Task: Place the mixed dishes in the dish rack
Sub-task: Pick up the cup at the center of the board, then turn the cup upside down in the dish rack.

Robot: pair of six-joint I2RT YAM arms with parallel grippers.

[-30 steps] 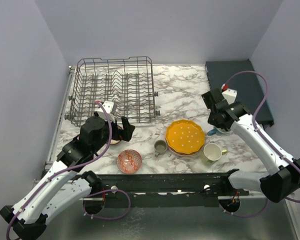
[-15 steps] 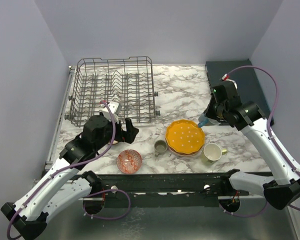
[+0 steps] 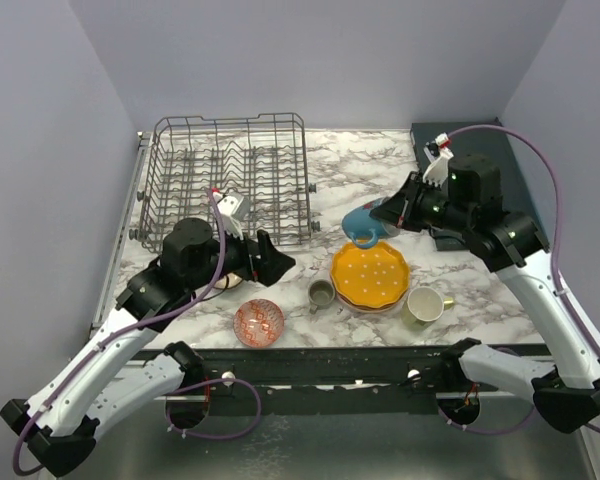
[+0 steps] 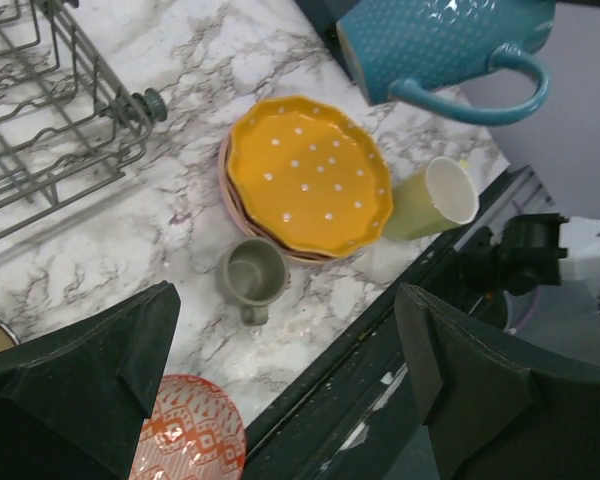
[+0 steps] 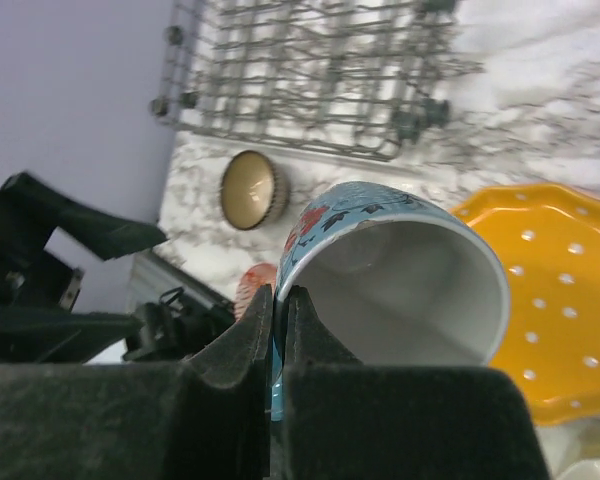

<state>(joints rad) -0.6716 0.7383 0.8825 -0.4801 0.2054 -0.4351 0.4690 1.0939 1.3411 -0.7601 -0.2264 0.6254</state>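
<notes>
My right gripper (image 3: 392, 213) is shut on the rim of the blue mug (image 3: 363, 226), one finger inside and one outside, and holds it tilted in the air between the orange dotted plate (image 3: 370, 272) and the dish rack (image 3: 225, 180). In the right wrist view the blue mug (image 5: 400, 285) opens towards the camera. My left gripper (image 3: 267, 260) hangs open and empty above the table, at the front of the dish rack. The small grey cup (image 4: 252, 273) and the yellow-green mug (image 4: 435, 197) flank the plate. A bowl with a beige inside sits by the rack.
A pink plate edge (image 4: 228, 195) shows under the orange plate. A dark flat tray (image 3: 505, 160) lies at the back right behind my right arm. The black table rail (image 3: 340, 365) runs along the near edge. The rack's wires hold no dishes.
My right arm has lifted the blue mug from the table right of the orange plate and carried it left towards the rack. My left gripper has shifted slightly right, still open.
</notes>
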